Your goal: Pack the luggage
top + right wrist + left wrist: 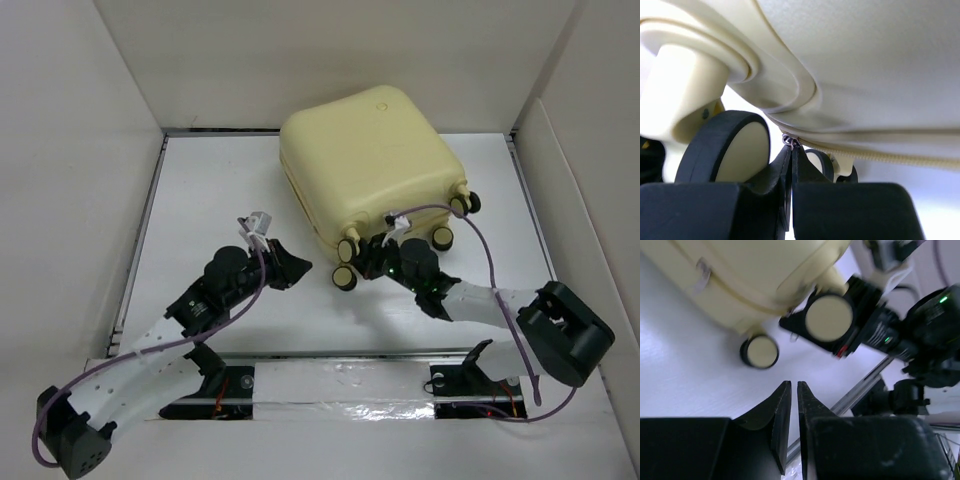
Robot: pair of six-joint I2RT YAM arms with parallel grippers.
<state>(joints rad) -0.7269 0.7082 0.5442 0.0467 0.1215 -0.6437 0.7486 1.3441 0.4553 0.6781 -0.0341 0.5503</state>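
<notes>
The luggage, a pale yellow hard-shell suitcase, lies closed on the white table with its wheels toward me. My right gripper is at its wheeled end. In the right wrist view that gripper is shut on the small metal zipper pull, at the end of the zipper line beside a wheel. My left gripper hovers over the table left of the wheels. Its fingers stand almost together, with only a thin slit and nothing between them. The luggage lies ahead of it.
White walls enclose the table at the back and on both sides. A metal rail runs along the near edge between the arm bases. Purple cables loop from both wrists. The right arm's dark body shows in the left wrist view.
</notes>
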